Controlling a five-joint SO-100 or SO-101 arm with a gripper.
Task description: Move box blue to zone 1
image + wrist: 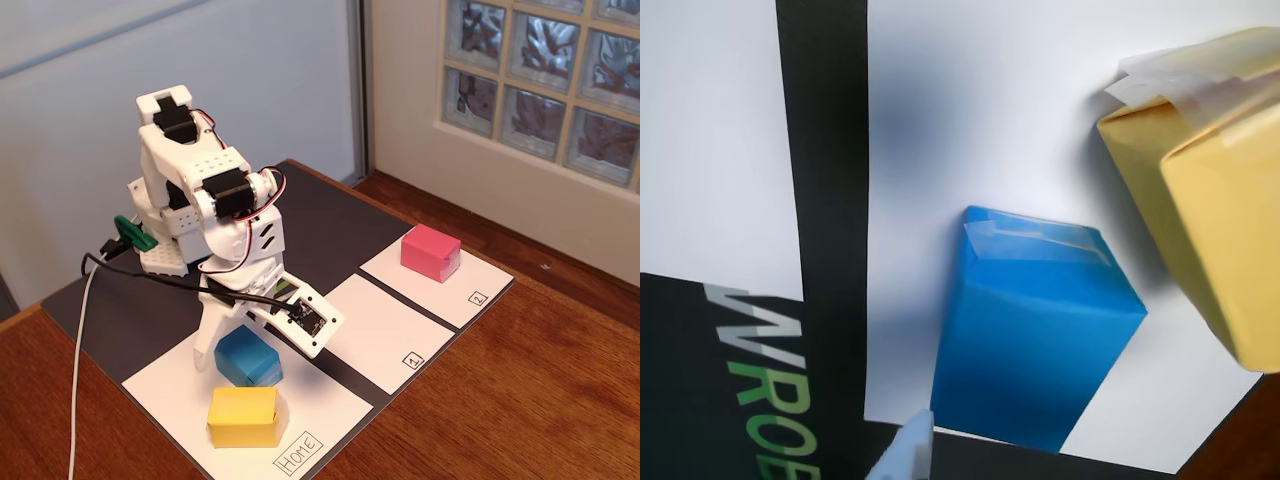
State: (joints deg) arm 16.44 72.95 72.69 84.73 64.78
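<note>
The blue box (248, 358) stands on the large sheet marked "Home" (300, 452), just behind a yellow box (243, 416). In the wrist view the blue box (1035, 335) fills the centre, with the yellow box (1205, 210) at the right. My gripper (252, 336) hangs low over the blue box with its jaws spread, one white finger (212, 340) to the box's left and the camera-side jaw to its right. Only one pale fingertip (908, 452) shows in the wrist view, beside the box's lower left corner. Zone 1 (385, 325) is the white sheet right of a black strip, with nothing on it.
A pink box (430, 252) sits on the sheet marked "2" (478, 297) at the far right. The sheets lie on a black mat (330, 225) over a wooden table (520, 400). The arm's base and a white cable (78, 380) occupy the left.
</note>
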